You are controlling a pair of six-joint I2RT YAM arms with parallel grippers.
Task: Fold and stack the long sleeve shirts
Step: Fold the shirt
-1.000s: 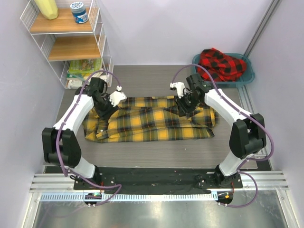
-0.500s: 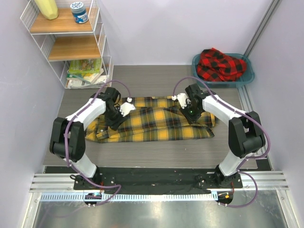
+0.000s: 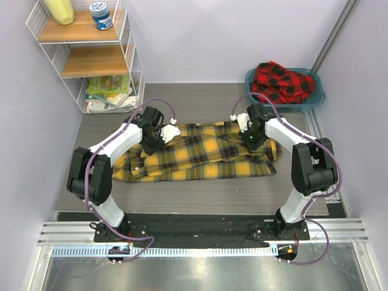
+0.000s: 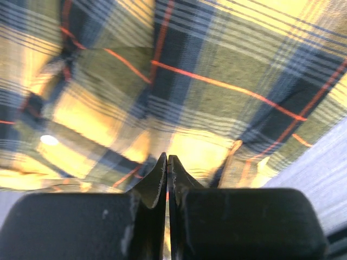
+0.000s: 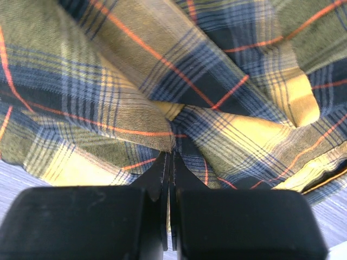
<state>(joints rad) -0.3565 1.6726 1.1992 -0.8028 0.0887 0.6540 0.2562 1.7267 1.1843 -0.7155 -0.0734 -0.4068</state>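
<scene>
My left pincer [image 3: 159,134] and my right pincer [image 3: 251,137] are both down on the yellow-and-black shirt [image 3: 200,159]. The left is near the shirt's left end and the right is near its right end.

In the left wrist view, the left pincer [image 4: 167,162] has its jaws pressed together with only a hairline between them. The tips meet the cloth, so I take it to be nipping a bit of the shirt [image 4: 217,92], though that picture is blurred. In the right wrist view, the right pincer [image 5: 169,157] is just as narrow. Here the grip is plain: creases fan out from the tips, where a fold of the shirt [image 5: 135,65] is caught.

The shirt lies crosswise in the middle of the grey desk [image 3: 194,103] as a long, rumpled band, folded over on itself rather than spread flat. Its left end slopes toward the near-left in loose layers. Its right end is bunched into a thick lump just past my right pincer. Up close, the check is broad yellow squares crossed by dark navy-black bands, with thin orange-red lines running through. The weave looks soft and brushed.

The red-and-black shirt [image 3: 280,82] is well apart from this one, heaped in a crumpled mound in the teal basin [image 3: 317,98] at the far right corner of the desk.
</scene>
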